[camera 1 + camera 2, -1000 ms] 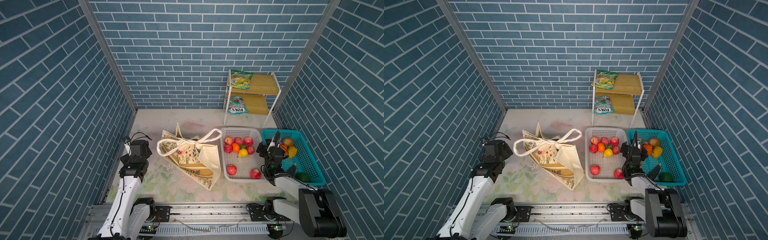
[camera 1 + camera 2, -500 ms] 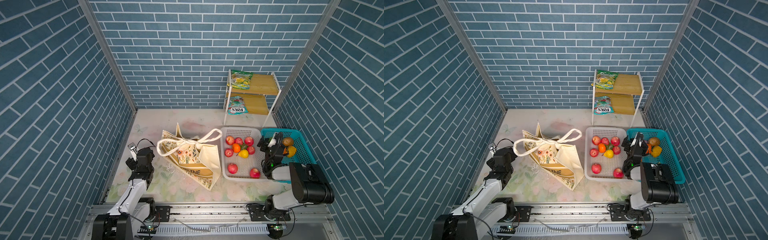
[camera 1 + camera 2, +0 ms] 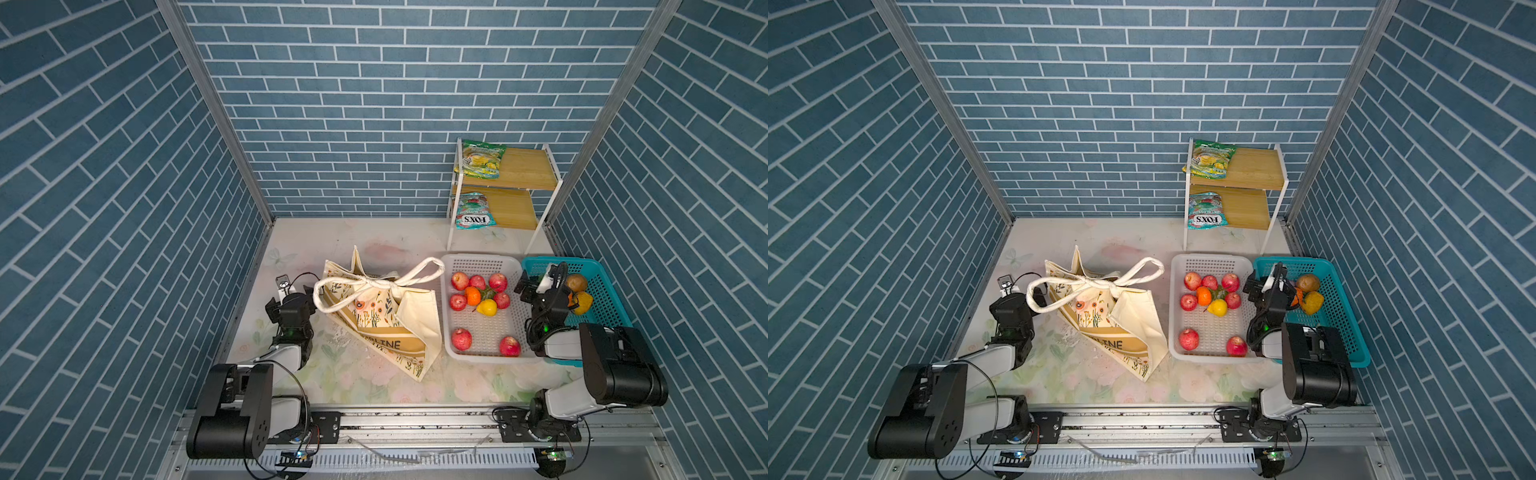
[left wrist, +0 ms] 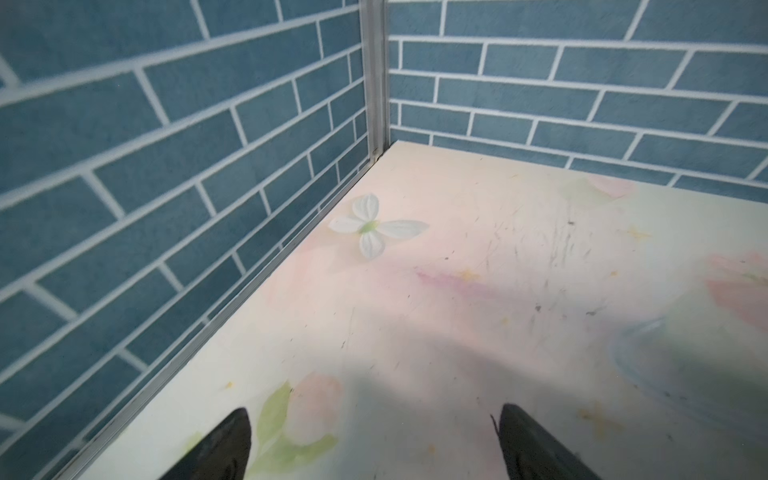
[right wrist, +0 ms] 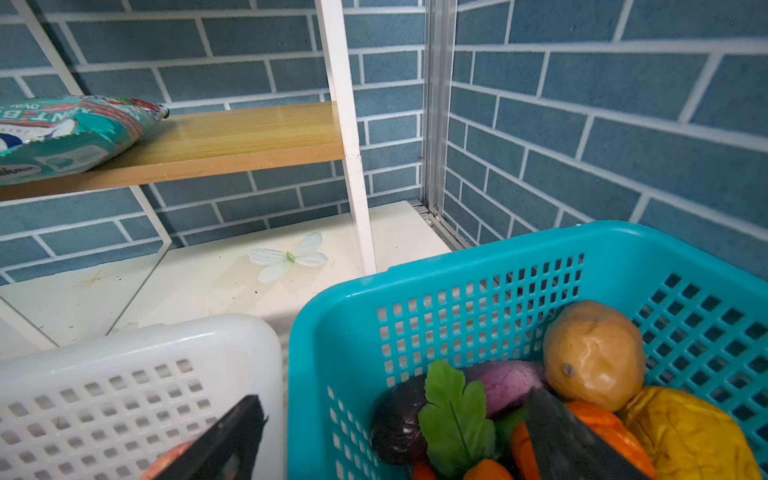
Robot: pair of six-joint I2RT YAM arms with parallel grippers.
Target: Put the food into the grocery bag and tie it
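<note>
The table [image 3: 395,237] is walled in by blue brick on three sides, with the arm rail along the front edge. Bare room lies behind the grocery bag to the back wall and in a strip in front of it. The right half is crowded right up to the side wall.

The grocery bag [image 3: 386,324] stands near the middle of the table, leaning. It is cream canvas with a flower print and a tan lettered band, and its strap handles [image 3: 374,282] are knotted into a bow with loops to both sides. What it contains is hidden. Its right side is hard against the white basket [image 3: 482,258]; actual contact cannot be told.

The teal basket [image 3: 557,261] sits beside the white one, by the right wall. A two-tier shelf rack [image 3: 523,166] fills the back right corner.

The left gripper [image 4: 372,409] hangs spread wide and empty over bare table near the left wall, just beside one handle loop. The right gripper [image 5: 395,397] is also spread and empty, straddling the two baskets' adjoining walls.

Each shelf carries a packet [image 3: 473,210]. Red apples [image 3: 461,338], an orange [image 3: 472,296] and a yellow fruit [image 3: 487,307] lie in the white basket.
</note>
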